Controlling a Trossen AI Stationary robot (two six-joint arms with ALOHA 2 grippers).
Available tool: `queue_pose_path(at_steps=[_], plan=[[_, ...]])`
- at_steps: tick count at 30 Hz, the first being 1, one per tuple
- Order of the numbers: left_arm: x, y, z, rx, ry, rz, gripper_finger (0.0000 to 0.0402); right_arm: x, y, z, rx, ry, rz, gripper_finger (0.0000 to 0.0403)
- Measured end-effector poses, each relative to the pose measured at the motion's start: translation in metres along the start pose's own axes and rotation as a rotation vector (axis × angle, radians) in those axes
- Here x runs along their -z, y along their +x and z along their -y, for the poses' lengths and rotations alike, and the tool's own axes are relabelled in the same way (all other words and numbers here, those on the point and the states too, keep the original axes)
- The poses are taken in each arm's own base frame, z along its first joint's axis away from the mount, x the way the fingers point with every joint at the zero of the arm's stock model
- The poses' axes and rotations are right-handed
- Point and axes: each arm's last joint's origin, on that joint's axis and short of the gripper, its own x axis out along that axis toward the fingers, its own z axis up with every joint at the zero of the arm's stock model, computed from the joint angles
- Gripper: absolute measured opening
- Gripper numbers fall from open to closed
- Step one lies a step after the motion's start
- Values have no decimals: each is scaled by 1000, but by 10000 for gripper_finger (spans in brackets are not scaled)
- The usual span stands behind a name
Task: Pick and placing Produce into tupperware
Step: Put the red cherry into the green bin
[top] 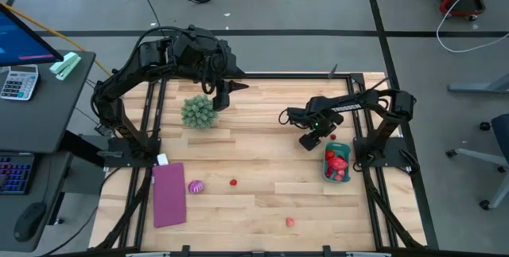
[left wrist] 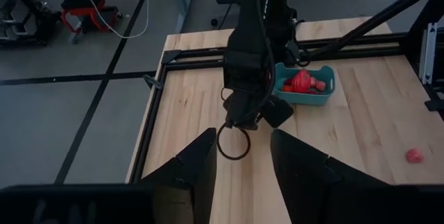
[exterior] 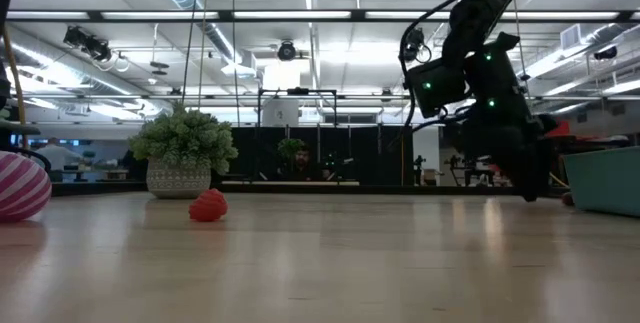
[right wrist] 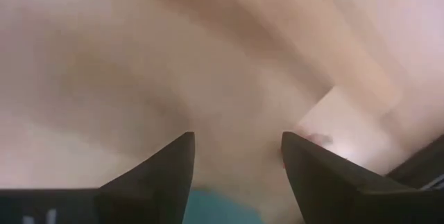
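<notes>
A: What's in the tupperware (top: 337,165)?

B: Several red and pink produce pieces (top: 336,162), piled together; the teal tub sits near the table's right edge, just beside the right arm's base.

A: And the grippers?

B: The right gripper (top: 310,140) hangs just beside the tub, toward the table's middle; its wrist view shows the fingers (right wrist: 154,175) spread apart with nothing between them. The left gripper (top: 220,98) hovers at the far side beside the green plant ball (top: 197,111); fingers parted, empty.

A: What's loose on the wooden table (top: 262,177)?

B: A striped magenta ball (top: 196,186) just beside the purple mat (top: 168,194); a small red piece (top: 233,182) nearby; a pink piece (top: 290,222) near the front edge; grey floor and cables lie beyond.
</notes>
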Motion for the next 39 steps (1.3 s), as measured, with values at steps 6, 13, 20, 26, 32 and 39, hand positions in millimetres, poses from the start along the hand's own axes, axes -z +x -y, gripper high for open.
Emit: queue_pose_path(at_steps=[6, 13, 20, 26, 32, 39], plan=[[0, 0, 0, 0, 2, 0, 137, -3, -1, 7, 61, 3, 28, 225], [0, 0, 0, 0, 31, 0, 139, -5, -2, 17, 63, 28, 3, 225], [0, 0, 0, 0, 56, 0, 146, -6, -2, 19, 62, 22, -3, 218], [0, 0, 0, 0, 58, 0, 138, -10, -8, 16, 45, 8, 23, 211], [0, 0, 0, 0, 58, 0, 136, -20, -25, 14, 67, -18, 121, 206], [1, 0, 0, 3, 57, -15, 145, -21, -30, 18, 83, 143, 112, 206]])
